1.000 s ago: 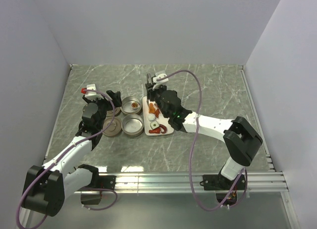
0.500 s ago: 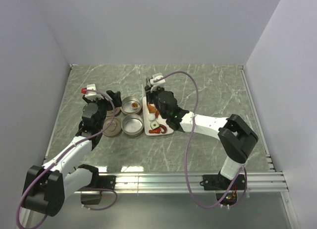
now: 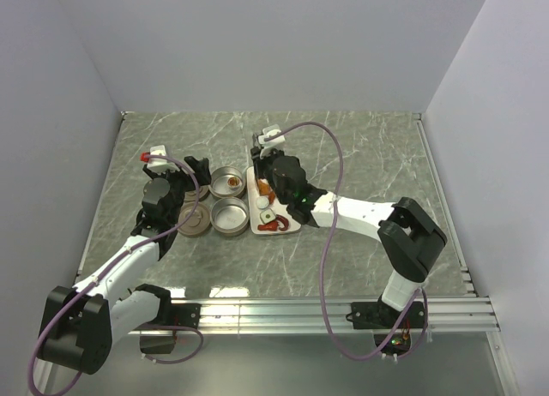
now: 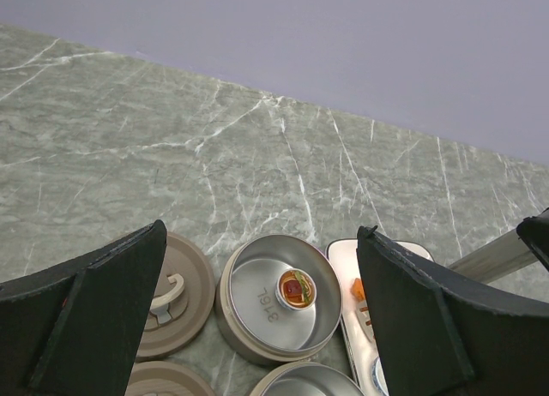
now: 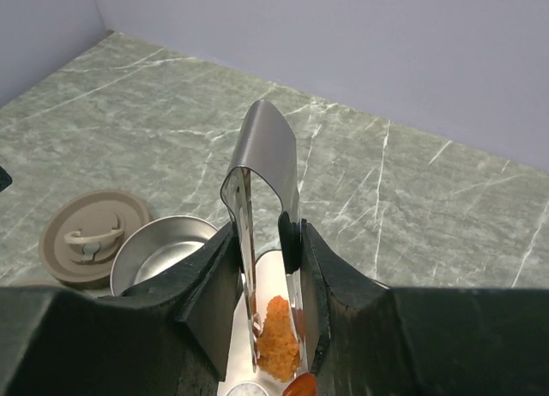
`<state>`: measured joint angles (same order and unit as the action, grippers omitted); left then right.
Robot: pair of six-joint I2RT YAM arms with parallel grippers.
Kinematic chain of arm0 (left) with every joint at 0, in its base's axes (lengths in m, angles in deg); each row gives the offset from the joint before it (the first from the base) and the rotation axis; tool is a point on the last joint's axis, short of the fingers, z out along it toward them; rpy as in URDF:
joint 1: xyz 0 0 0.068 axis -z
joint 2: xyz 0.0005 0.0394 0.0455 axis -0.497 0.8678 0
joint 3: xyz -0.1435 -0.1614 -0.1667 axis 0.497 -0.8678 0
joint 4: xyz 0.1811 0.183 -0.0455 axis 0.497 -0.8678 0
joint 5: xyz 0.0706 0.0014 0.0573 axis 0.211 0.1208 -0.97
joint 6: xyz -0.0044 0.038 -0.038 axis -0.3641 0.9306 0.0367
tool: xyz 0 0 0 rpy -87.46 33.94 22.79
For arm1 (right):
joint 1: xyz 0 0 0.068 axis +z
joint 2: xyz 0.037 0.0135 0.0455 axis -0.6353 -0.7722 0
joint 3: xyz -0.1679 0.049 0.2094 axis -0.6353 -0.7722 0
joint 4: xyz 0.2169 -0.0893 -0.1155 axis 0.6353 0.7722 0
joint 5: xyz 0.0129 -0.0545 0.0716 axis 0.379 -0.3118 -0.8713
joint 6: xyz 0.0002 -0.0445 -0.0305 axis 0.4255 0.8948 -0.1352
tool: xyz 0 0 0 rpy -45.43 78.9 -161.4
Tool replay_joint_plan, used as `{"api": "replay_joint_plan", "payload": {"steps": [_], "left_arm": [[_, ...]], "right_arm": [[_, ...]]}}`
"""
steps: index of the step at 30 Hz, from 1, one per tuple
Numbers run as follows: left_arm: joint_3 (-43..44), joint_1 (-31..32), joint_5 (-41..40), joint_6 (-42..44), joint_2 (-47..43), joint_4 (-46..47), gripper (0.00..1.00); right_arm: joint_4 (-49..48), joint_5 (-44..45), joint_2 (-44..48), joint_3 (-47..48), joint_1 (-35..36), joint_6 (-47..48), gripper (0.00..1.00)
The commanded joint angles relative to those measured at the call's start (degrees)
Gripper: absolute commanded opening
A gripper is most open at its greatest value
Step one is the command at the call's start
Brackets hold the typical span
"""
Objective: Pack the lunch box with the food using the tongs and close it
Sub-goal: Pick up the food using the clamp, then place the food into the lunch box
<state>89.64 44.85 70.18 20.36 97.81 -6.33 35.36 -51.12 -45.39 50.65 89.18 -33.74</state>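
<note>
My right gripper (image 5: 268, 235) is shut on the tongs (image 5: 268, 152), whose two thin metal arms point down at the white tray (image 3: 292, 226). Between the arms lies an orange crumbly piece of food (image 5: 280, 341), and a red piece (image 5: 300, 386) lies beside it. In the top view this gripper (image 3: 273, 171) hangs over the tray's far end. The lunch box is two open round tins (image 3: 227, 183) (image 3: 230, 215). The far tin (image 4: 279, 295) holds one small red-orange piece (image 4: 296, 289). My left gripper (image 4: 262, 233) is open and empty above the far tin and a handled lid (image 4: 171, 293).
Both lids (image 3: 195, 221) (image 3: 199, 191) lie left of the tins. More food, including a white round slice (image 3: 268, 215) and a red piece (image 3: 271, 227), sits on the tray. Grey walls enclose the table on three sides.
The right gripper has squeezed the tongs tighter and stayed over the tray's far end. The left arm has not moved.
</note>
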Motion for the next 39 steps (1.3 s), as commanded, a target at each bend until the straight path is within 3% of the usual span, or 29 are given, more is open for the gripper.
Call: {"api": "replay_joint_plan", "payload": {"steps": [1,17,28,39], "left_arm": [[-0.42,0.07,1.03,0.14,-0.47,2.14,0.99],[0.28,0.07,0.24,-0.04,0.32,1.43,0.99],[0.55,0.07,0.15,-0.13,0.76,1.17,0.99],[0.37,0.07,0.41,-0.39,0.67,0.99,0.99]], "right_arm": [[-2.39,0.57,2.15,3.37,0.1,1.39,0.18],[-3.45,-3.12,10.06,-0.05,3.09,3.5,0.16],[-1.43,-12.52,18.58,-7.87,7.04,-0.81,0.15],[-1.87,-14.19,17.27,-8.5,8.8,-1.43,0.15]]}}
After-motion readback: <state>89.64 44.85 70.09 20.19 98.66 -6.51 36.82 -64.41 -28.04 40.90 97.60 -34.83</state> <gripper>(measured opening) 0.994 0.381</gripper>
